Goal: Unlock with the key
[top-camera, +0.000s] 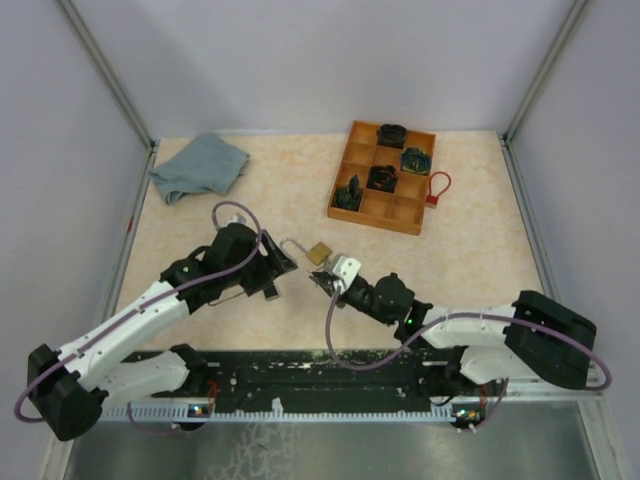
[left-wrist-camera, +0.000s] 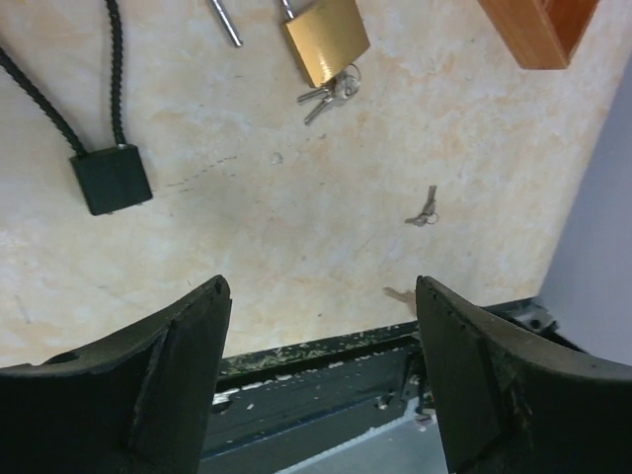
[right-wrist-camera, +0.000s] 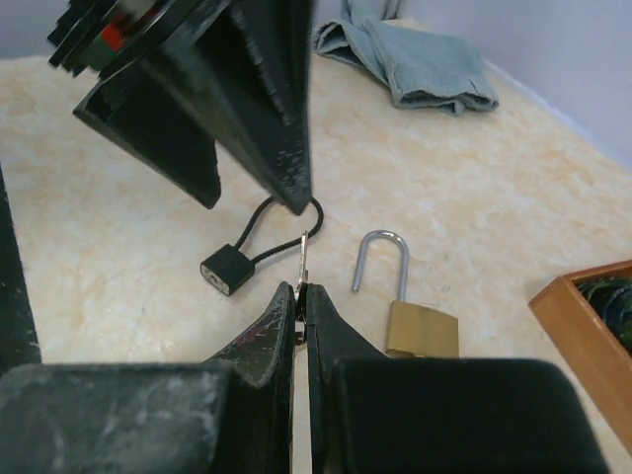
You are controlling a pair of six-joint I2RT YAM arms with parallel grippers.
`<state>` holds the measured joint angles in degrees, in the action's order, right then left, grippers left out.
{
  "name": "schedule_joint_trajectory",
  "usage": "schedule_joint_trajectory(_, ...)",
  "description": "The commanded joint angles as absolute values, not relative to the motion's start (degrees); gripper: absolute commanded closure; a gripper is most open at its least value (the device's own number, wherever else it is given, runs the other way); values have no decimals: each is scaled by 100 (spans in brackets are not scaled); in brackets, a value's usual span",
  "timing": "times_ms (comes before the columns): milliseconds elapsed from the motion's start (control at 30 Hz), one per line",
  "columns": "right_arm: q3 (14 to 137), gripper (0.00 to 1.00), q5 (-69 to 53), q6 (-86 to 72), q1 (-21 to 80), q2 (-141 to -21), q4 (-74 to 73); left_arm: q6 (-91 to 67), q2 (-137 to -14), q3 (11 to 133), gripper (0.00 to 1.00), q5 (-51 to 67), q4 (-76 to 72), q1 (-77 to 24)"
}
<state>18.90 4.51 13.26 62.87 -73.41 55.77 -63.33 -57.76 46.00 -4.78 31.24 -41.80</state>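
Observation:
My right gripper (right-wrist-camera: pixel 301 291) is shut on a small silver key (right-wrist-camera: pixel 304 255), whose blade sticks out past the fingertips. Just right of it lies the brass padlock (right-wrist-camera: pixel 422 328), one leg of its shackle (right-wrist-camera: pixel 380 259) out of the body. In the top view the padlock (top-camera: pixel 319 252) lies just behind my right gripper's fingertips. The left gripper (left-wrist-camera: pixel 321 296) stands open with nothing between its fingers. In the left wrist view a bunch of keys (left-wrist-camera: pixel 331 94) lies at the padlock's (left-wrist-camera: pixel 326 39) base.
A black cable lock (right-wrist-camera: pixel 227 268) lies left of the held key. A loose key (left-wrist-camera: pixel 425 209) lies on the table. A wooden tray (top-camera: pixel 375 220) with dark items stands at the back right, a red cable lock (top-camera: pixel 438 188) beside it. A grey-blue cloth (top-camera: pixel 200 165) lies back left.

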Motion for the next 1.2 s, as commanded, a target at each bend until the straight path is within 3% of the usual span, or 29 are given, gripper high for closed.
schedule_joint_trajectory(0,2272,100,-358,-334,5827,-6659,4195,-5615,-5772,4633,19,-931,3543,-4201)
schedule_joint_trajectory(167,2243,100,-591,-782,5679,-6254,3642,-5387,-6239,4880,13,-1197,4140,-4201)
schedule_joint_trajectory(467,2126,100,-404,-948,5669,-6170,3497,-5236,-8169,5787,13,-1474,5294,-4201)
schedule_joint_trajectory(967,1983,100,-284,-816,5662,-6138,3389,-4809,-9597,6117,34,-1379,4723,-3947)
schedule_joint_trajectory(1167,2073,100,-321,-747,5660,-6208,3252,-4745,-9776,6057,37,-1337,4505,-3769)
